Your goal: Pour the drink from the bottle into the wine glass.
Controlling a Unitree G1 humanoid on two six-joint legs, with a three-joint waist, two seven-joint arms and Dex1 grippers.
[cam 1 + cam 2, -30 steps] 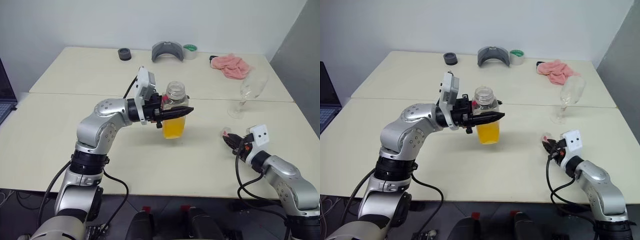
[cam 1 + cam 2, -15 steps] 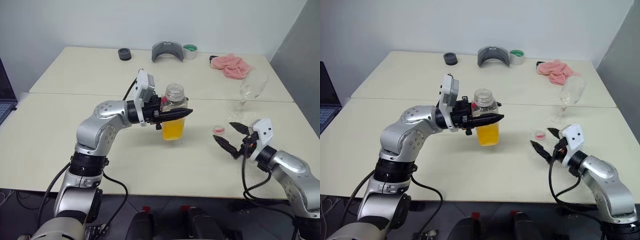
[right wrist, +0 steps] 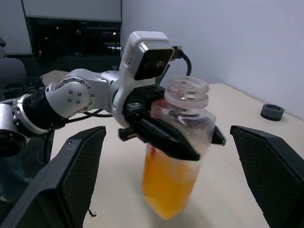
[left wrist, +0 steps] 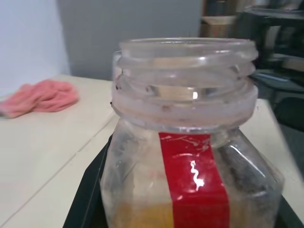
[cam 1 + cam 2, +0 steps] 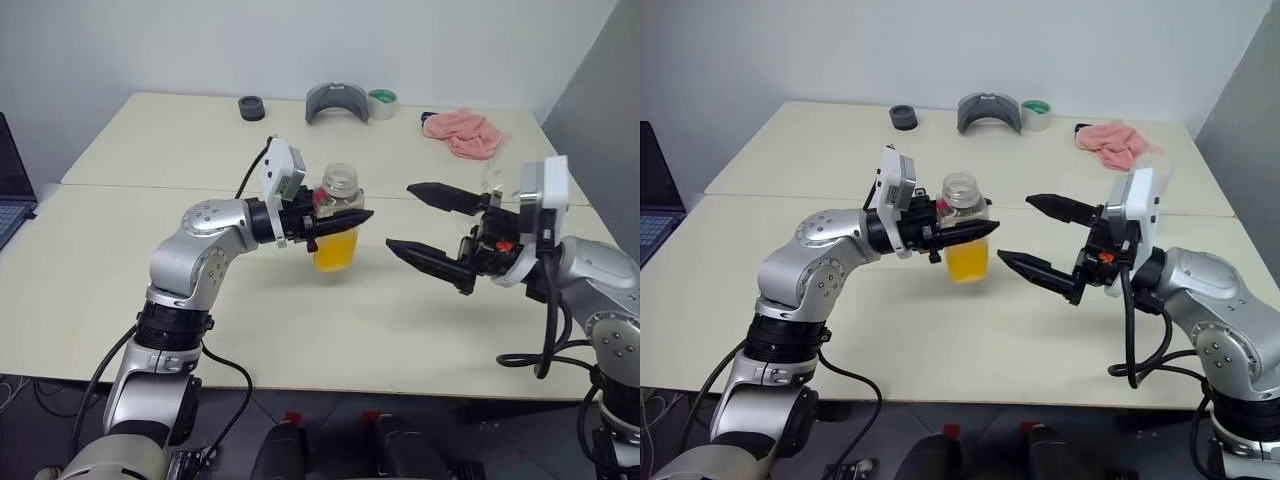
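Note:
The bottle (image 5: 341, 186) is uncapped and about upright, and the orange drink (image 5: 334, 251) fills its lower half. My left gripper (image 5: 354, 217) is shut on the bottle's shoulder over the middle of the table (image 5: 300, 330). The left wrist view shows the open neck and red label strip of the bottle (image 4: 190, 142) close up. To the bottle's right, my right gripper (image 5: 398, 215) is open wide, fingers pointing at the bottle with nothing between them. The right wrist view shows the bottle (image 3: 178, 156) between its fingers but apart from them. The wine glass (image 5: 492, 180) is mostly hidden behind the right wrist.
Along the far edge lie a black round piece (image 5: 251, 107), a grey curved object (image 5: 335, 101), a green tape roll (image 5: 381, 100) and a pink cloth (image 5: 462, 133). A laptop (image 5: 10, 190) shows at the left edge.
My right gripper let go of the pink cap on the table, opened wide, then rose and swung left toward the bottle. The left gripper with the bottle shifted slightly.

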